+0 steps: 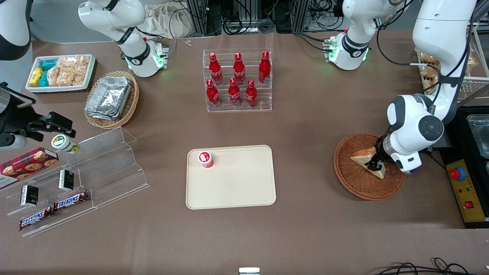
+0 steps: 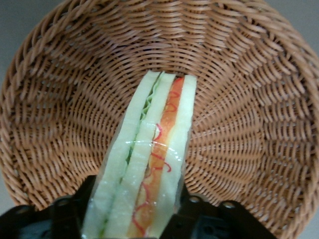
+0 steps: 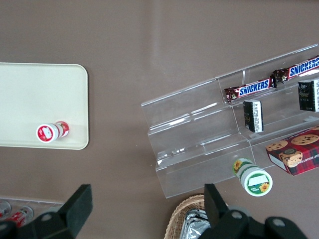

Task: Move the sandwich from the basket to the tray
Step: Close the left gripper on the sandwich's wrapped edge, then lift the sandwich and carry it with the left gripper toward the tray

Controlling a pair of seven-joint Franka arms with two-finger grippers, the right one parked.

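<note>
One sandwich (image 1: 367, 157), triangular wedge, lies in the round reddish-brown basket (image 1: 359, 187) at the working arm's end of the table (image 1: 305, 126). Left gripper (image 1: 375, 165) is down inside the basket, over the wedge. Wrist view: sandwich (image 2: 149, 164) runs between the two black fingers (image 2: 67, 214), one at each flat bread face, both still closing, so fingers not yet clamped on the sandwich. Pale bread layers, green filling on one side, orange-red on the other, cut edge facing the camera. Wicker floor of the basket (image 2: 239, 99) fills the view around it. Cannot tell whether the sandwich is lifted off the wicker or resting on it.

Cream tray (image 1: 233, 183) sits mid-table, well apart from the basket, toward the parked arm's end from it. A small red-capped cup (image 1: 205, 159) stands on the tray in the corner farthest from the front camera. Same tray (image 3: 45, 99) and cup (image 3: 50, 132) show in the right wrist view.

Farther from the front camera than the tray: clear rack with six red bottles (image 1: 237, 80). Toward the parked arm's end: stepped clear acrylic stand (image 1: 88, 172) holding Snickers bars (image 1: 53, 210) and small dark boxes (image 1: 65, 180), a green-lidded cup (image 1: 65, 144) standing upright, a cookie box (image 1: 26, 162), a tan oval basket with foil containers (image 1: 110, 99), a white tray of snack packets (image 1: 61, 72).
</note>
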